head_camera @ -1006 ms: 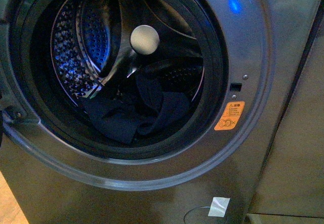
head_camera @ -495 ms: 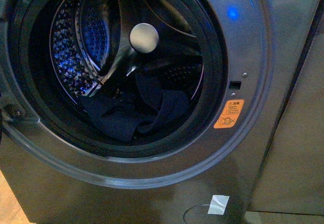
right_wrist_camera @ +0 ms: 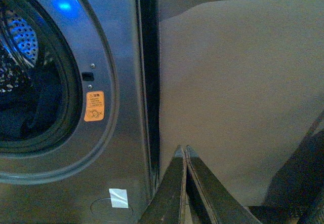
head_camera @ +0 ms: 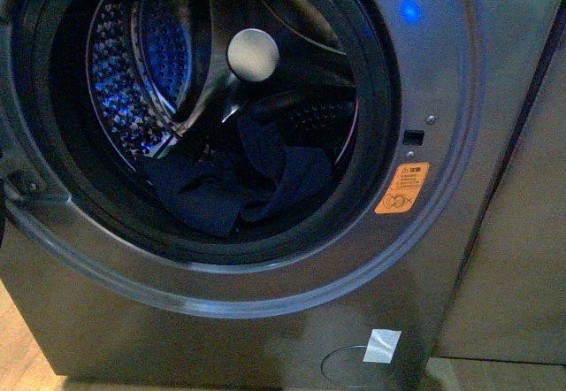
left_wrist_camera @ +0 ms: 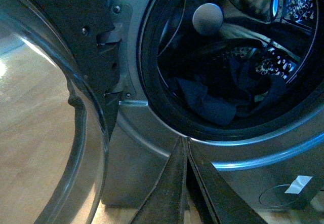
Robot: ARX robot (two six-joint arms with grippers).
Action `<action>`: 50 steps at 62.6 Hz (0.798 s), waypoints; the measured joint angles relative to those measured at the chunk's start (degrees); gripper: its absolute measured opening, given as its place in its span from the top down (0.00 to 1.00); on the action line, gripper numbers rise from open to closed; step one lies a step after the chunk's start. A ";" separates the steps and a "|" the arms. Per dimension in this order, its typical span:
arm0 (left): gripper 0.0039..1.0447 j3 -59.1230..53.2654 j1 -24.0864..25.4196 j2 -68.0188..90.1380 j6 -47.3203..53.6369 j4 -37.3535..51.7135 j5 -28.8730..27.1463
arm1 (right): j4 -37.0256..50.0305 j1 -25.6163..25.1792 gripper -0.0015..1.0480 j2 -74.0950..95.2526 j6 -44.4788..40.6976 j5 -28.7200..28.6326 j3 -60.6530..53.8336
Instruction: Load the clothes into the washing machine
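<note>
A: Nearest first, both tools read narrow. Left gripper [left_wrist_camera: 185, 148] pressed closed and empty, low centre of its wrist view; right gripper [right_wrist_camera: 183, 155] the same, facing the plain panel [right_wrist_camera: 238, 92].

B: And the load?

A: The clothes [head_camera: 234, 192] lie bunched at the drum floor, mid-frame in the front view, inside the washing machine [head_camera: 442, 258].

B: Risks?

A: Fabric sits close behind the gasket [head_camera: 376, 143]; a fold could likely slump onto it. The door [left_wrist_camera: 55, 133] hangs open at left, so any arm swing may strike it.
</note>
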 joint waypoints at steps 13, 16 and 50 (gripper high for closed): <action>0.64 0.00 0.00 0.00 0.00 0.00 0.00 | 0.00 0.00 0.59 0.00 0.04 0.00 0.00; 0.55 0.00 0.00 0.00 0.00 0.00 0.00 | 0.00 0.00 0.50 0.00 0.04 0.00 0.00; 0.06 0.00 0.00 0.00 0.13 0.00 0.00 | 0.00 0.00 0.07 0.00 0.07 0.00 0.00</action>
